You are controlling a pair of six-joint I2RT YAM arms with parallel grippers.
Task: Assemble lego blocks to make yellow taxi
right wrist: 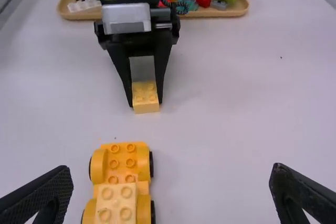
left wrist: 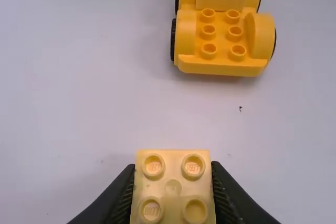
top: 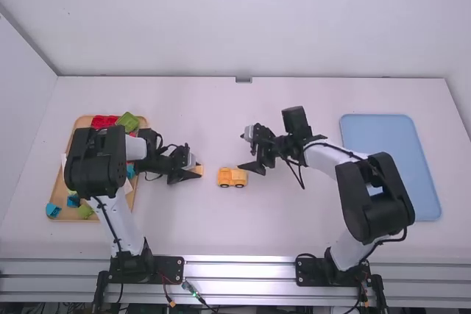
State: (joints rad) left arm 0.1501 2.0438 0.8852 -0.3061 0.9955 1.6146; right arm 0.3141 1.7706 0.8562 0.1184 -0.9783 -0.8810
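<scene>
Well, white walls (top: 235,20) border the table (top: 294,226): left end effector (top: 196,168) grips block (left wrist: 173,190), right (top: 243,152) open.

Yellow wheeled base (right wrist: 122,171), pale yellow block (right wrist: 146,105) held

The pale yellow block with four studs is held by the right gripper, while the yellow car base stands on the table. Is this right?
Not quite: the left gripper holds the pale yellow block, as the left wrist view shows; the right gripper is open. The rest is correct: the block has four studs, and the yellow car base stands on the table.
</scene>
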